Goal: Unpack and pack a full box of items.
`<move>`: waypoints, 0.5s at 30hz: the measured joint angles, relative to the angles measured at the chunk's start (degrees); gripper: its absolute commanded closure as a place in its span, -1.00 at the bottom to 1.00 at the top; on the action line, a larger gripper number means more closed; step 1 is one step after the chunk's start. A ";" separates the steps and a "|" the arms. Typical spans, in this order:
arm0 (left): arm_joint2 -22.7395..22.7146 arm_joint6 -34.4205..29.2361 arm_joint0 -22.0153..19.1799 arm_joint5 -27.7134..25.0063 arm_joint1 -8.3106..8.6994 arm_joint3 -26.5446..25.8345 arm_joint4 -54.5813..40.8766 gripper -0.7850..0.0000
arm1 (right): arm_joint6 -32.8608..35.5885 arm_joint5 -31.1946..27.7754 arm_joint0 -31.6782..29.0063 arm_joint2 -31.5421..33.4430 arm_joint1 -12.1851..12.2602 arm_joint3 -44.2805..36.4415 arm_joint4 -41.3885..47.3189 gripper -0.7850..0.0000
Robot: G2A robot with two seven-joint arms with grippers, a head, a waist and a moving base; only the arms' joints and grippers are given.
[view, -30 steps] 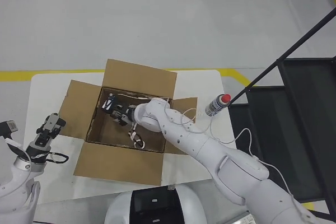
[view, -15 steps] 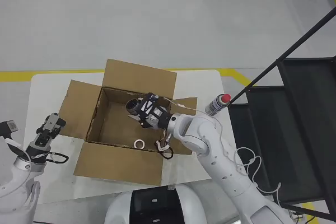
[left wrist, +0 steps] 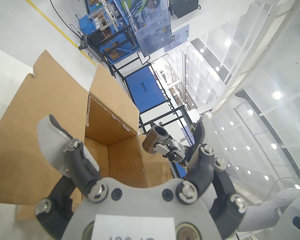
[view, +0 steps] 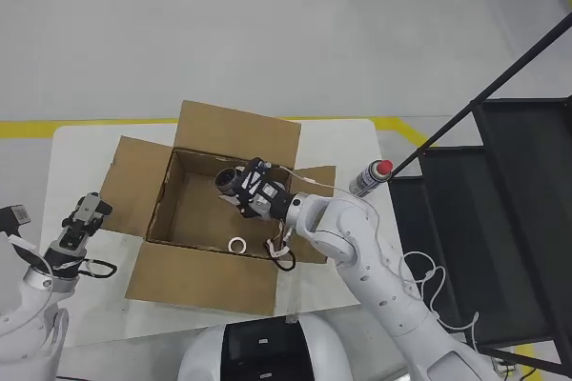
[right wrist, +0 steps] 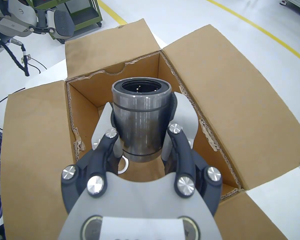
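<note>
Left tool (view: 84, 215): over the left part of the tabletop (view: 76, 152), just beside the box's left flap. Fingers are spread wide with nothing in them.

Cardboard box (view: 210, 278): mid-tabletop, all flaps folded out. A small pale ring (view: 235, 245) lies on its floor.

Metal cylinder (right wrist: 141, 116): held above the open box, toward its far right corner. The right tool (view: 248, 187) is clamped across the lower barrel, with the bore end pointing away from the wrist.

Judgement: a rigid steel sleeve, heavy for its size and not fragile. The wall is smooth, so it may slip. A hold across the barrel between the two grooves seems soundest.

Spray can (view: 370, 177): near the tabletop's right edge; cannot tell whether it is upright or lying.

Dark stair frame (view: 496, 190): close on the right, which would limit any swing that way.
</note>
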 measured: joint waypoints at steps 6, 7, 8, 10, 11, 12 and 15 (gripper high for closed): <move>0.00 0.00 0.00 0.00 0.00 0.00 0.00 -1.00 | -3.87 -1.48 -3.59 2.32 0.78 -2.33 0.31 1.00; 0.00 0.00 0.00 0.00 0.00 0.00 0.00 -1.00 | -5.64 -2.30 -4.79 3.61 1.06 -3.51 1.14 1.00; 0.00 0.00 0.00 0.00 0.00 0.00 0.00 -1.00 | -7.20 -2.98 -5.75 4.71 1.29 -4.44 1.78 1.00; 0.00 0.00 0.00 0.00 0.00 0.00 0.00 -1.00 | -10.59 -3.84 -8.43 7.62 1.88 -6.52 2.03 1.00; 0.00 0.00 0.00 0.00 0.00 0.00 0.00 -1.00 | -11.74 -3.84 -9.74 8.90 2.13 -7.40 1.64 1.00; 0.00 0.00 0.00 0.00 0.00 0.00 0.00 -1.00 | -12.85 -3.79 -11.14 10.14 2.37 -8.24 1.42 1.00; 0.00 0.00 0.00 0.00 0.00 0.00 0.00 -1.00 | -15.92 -4.24 -15.15 13.54 3.00 -9.79 1.46 1.00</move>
